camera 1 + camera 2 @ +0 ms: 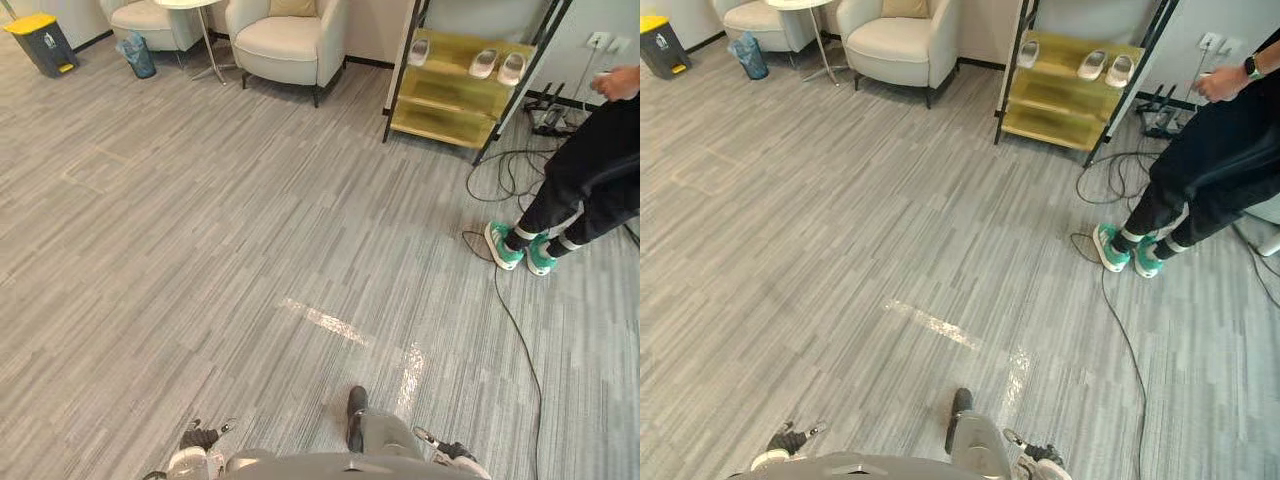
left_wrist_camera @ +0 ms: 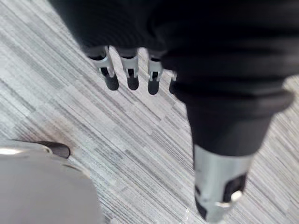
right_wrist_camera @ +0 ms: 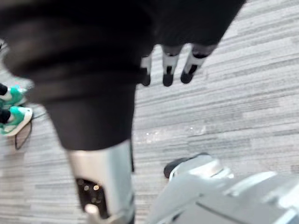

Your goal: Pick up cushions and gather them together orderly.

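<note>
A tan cushion (image 1: 292, 7) leans against the back of a cream armchair (image 1: 285, 45) at the far side of the room, well away from both hands. My left hand (image 2: 130, 70) hangs over bare grey floor, fingers straight and the thumb apart, holding nothing. My right hand (image 3: 169, 65) hangs the same way over the floor, open and empty.
A second armchair (image 1: 150, 20) and a small round table (image 1: 200, 8) stand at the far left, by a blue bin (image 1: 138, 55) and a yellow-lidded bin (image 1: 40, 42). A yellow shelf rack (image 1: 455, 85) holds slippers. A person (image 1: 590, 170) in green shoes stands at the right among floor cables (image 1: 515, 330).
</note>
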You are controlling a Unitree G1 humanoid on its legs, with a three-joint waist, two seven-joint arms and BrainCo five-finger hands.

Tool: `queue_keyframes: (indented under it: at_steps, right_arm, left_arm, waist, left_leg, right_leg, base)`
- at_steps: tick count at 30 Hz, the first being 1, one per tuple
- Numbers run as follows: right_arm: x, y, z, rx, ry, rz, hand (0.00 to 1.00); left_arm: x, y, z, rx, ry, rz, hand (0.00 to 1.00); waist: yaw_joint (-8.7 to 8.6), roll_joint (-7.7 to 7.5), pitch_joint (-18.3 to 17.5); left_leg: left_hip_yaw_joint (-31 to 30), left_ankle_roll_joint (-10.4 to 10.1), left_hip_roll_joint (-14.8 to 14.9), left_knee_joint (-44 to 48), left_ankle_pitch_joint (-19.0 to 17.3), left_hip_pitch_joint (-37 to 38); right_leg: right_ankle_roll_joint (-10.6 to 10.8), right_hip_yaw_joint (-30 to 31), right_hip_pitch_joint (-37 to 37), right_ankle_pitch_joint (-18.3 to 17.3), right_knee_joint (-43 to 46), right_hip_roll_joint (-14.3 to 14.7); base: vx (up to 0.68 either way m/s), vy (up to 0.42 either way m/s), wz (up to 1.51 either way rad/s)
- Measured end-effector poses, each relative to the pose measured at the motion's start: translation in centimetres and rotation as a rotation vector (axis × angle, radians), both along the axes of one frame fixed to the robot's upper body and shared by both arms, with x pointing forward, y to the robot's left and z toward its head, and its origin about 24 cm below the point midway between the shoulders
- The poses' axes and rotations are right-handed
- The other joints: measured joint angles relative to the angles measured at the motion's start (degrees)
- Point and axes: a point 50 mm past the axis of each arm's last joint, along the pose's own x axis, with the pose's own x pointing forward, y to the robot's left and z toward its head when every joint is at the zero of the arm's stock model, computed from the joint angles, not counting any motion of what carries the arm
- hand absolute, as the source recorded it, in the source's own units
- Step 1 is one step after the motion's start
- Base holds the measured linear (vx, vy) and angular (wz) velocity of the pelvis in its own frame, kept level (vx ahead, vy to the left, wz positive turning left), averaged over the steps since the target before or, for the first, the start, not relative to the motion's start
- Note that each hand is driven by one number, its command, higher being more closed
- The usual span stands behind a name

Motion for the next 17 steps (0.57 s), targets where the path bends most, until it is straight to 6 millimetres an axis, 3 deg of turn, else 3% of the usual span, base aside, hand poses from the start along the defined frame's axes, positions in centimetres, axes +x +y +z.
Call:
queue_keyframes:
  at_steps: [2,4,5,6,8,9,10,11,12,13,14,17]
  right_arm:
    - [-0.7,0.0,-0.1,0.000,0.015,-0.005,0.00]
    - [-1.0,0.1,-0.1,0.003,0.018,-0.013,0.00]
    - [-1.1,0.0,-0.1,0.003,0.017,-0.016,0.00]
    - [-1.0,0.1,-0.1,0.003,0.016,-0.017,0.00]
    - [-1.2,0.1,-0.2,0.007,0.020,-0.023,0.00]
    - [-1.2,0.1,-0.2,0.008,0.021,-0.024,0.00]
    - [-1.2,0.1,-0.2,0.010,0.018,-0.035,0.00]
    - [-1.3,-0.2,-0.1,0.006,0.017,-0.047,0.00]
    - [-1.5,-0.2,-0.1,0.008,0.024,-0.056,0.00]
    - [-1.6,0.2,-0.3,0.020,0.025,-0.056,0.00]
    - [-2.1,0.7,-0.5,0.035,0.041,-0.066,0.00]
    - [-2.1,1.1,-0.6,0.049,0.043,-0.073,0.00]
  left_arm:
    - [0.3,0.0,0.1,-0.003,-0.014,0.000,0.00]
    - [0.7,0.1,0.4,0.001,-0.037,-0.005,0.00]
    - [0.6,0.0,0.3,0.001,-0.035,-0.004,0.00]
    - [0.7,0.2,0.4,0.005,-0.038,-0.006,0.00]
    - [0.7,0.3,0.4,0.008,-0.037,-0.011,0.00]
    - [0.7,0.3,0.4,0.008,-0.037,-0.011,0.00]
    - [0.5,0.3,0.3,0.009,-0.031,-0.013,0.00]
    - [0.4,0.1,0.3,0.006,-0.028,-0.018,0.00]
    - [0.1,0.3,0.2,0.014,-0.013,-0.031,0.00]
    - [0.0,0.7,0.3,0.029,-0.010,-0.039,0.00]
    - [0.2,1.0,0.4,0.038,-0.015,-0.041,0.00]
    - [0.1,1.4,0.4,0.048,-0.009,-0.042,0.00]
  waist:
    - [0.48,0.28,-0.2]
    - [0.86,0.26,-0.1]
    - [1.11,0.33,-0.2]
    - [1.24,0.34,-0.2]
    - [1.32,0.05,-0.1]
    - [1.38,0.00,0.0]
    - [1.45,0.07,-0.2]
    - [1.35,0.66,-0.5]
    - [1.84,0.02,-1.1]
    - [1.67,-0.19,-1.6]
    - [1.49,-1.80,-2.0]
    - [1.88,-2.81,-2.4]
  left_leg:
    - [-0.5,-2.8,2.0,12.2,2.5,-5.0]
    - [-0.1,-2.6,4.0,23.5,8.5,-9.5]
    - [0.5,-2.1,4.8,26.2,9.0,-10.7]
    - [2.2,-1.5,5.4,28.6,5.3,-13.2]
    - [5.3,-0.7,4.9,23.6,0.5,-15.5]
    - [5.5,-0.5,4.6,21.2,-0.1,-15.5]
    - [4.2,-1.1,2.4,8.1,-0.3,-15.1]
    - [2.4,-1.8,1.5,0.9,2.0,-14.5]
    - [2.2,-0.7,-0.2,-3.0,4.2,-13.2]
    - [2.2,-0.5,-1.8,-5.0,4.2,-12.7]
    - [2.8,0.8,-3.0,-5.3,4.8,-12.1]
    - [4.1,1.3,-5.0,-6.2,4.5,-11.2]
  right_leg:
    - [-0.4,-1.0,3.3,-0.6,-2.0,0.9]
    - [-1.1,-1.6,6.6,-1.4,-3.3,1.7]
    - [-1.2,-1.5,7.4,-1.6,-3.8,1.8]
    - [-1.5,-1.4,8.9,-1.5,-5.2,1.8]
    - [-1.1,-1.0,11.1,-1.0,-7.1,0.6]
    - [-0.8,-0.9,11.5,-1.0,-7.2,0.2]
    - [1.1,0.3,12.1,-1.3,-7.2,-1.0]
    - [2.0,0.8,11.9,-1.5,-7.2,-1.0]
    - [3.8,2.8,11.8,-1.4,-7.7,-1.6]
    - [4.2,4.4,12.0,-0.8,-8.9,-2.2]
    - [4.5,5.3,12.2,-0.2,-9.7,-3.2]
    - [4.4,7.2,12.3,-0.2,-10.5,-4.8]
  base:
    - [0.25,-0.139,0.28]
    - [0.22,-0.071,0.15]
    - [0.22,-0.009,0.05]
    - [0.20,0.014,0.00]
    - [0.18,0.083,-0.02]
    - [0.20,0.196,-0.19]
    - [0.11,0.179,-0.24]
    - [0.15,0.273,-0.42]
    - [0.14,0.207,-0.24]
    - [0.21,0.235,-0.16]
    - [0.19,0.183,0.02]
    - [0.13,0.153,-0.13]
